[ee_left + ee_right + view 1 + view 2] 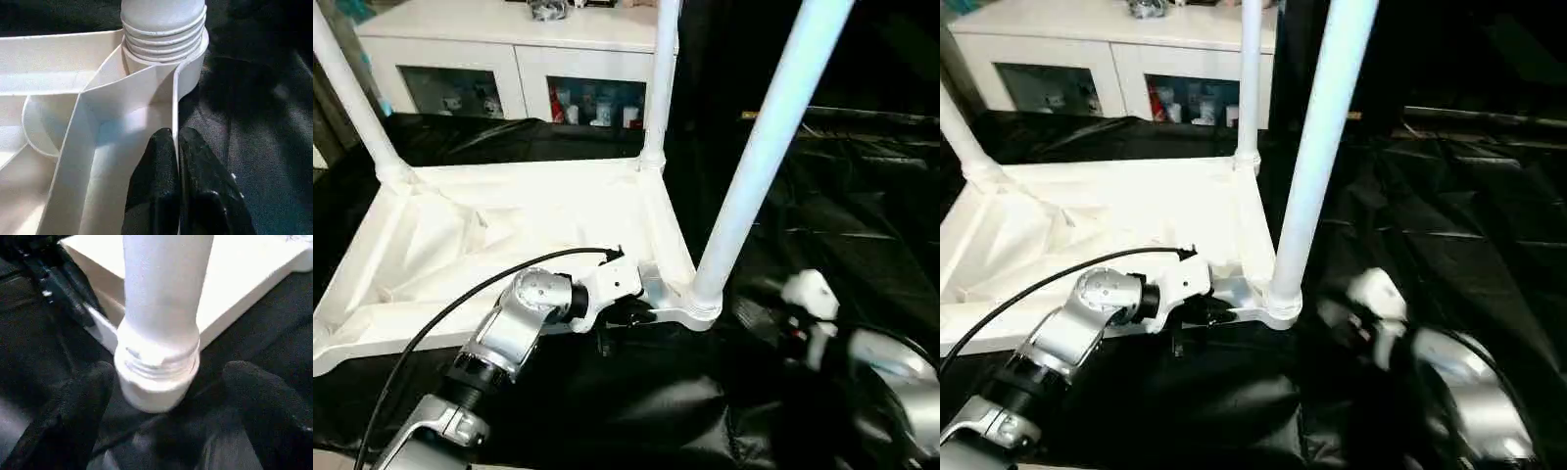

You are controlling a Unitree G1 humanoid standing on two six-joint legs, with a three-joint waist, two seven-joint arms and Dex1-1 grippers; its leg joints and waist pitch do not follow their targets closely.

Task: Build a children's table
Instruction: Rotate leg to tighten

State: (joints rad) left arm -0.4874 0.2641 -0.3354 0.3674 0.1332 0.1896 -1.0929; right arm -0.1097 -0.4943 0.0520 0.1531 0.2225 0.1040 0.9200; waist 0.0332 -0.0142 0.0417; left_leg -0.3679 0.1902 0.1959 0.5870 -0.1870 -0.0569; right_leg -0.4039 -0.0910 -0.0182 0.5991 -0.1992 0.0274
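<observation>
The children's table (538, 225) lies upside down on a black cloth (822, 225), its ribbed underside facing up. Three white tube legs stand in its corner sockets: the near leg (759, 157) rises from the corner closest to the robot's right arm, a second leg (661, 78) stands at the far corner on that same side, and a third leg (347, 93) stands at the far corner on the robot's left. The base of the near leg shows ridged rings where it sits in its socket (164, 44). The left gripper (177, 147) reaches to the table's near edge just beside that socket, and its two black fingers (154, 176) are pinched together on the thin rim wall of the table, one finger on each side. The right gripper (164, 387) sits on the black cloth side of the near leg, close to its base, with its fingers (264, 401) spread wide to either side of the socket and apart from it. Beyond the table, past the cloth, stands a white cabinet (509, 54) with glass doors.
</observation>
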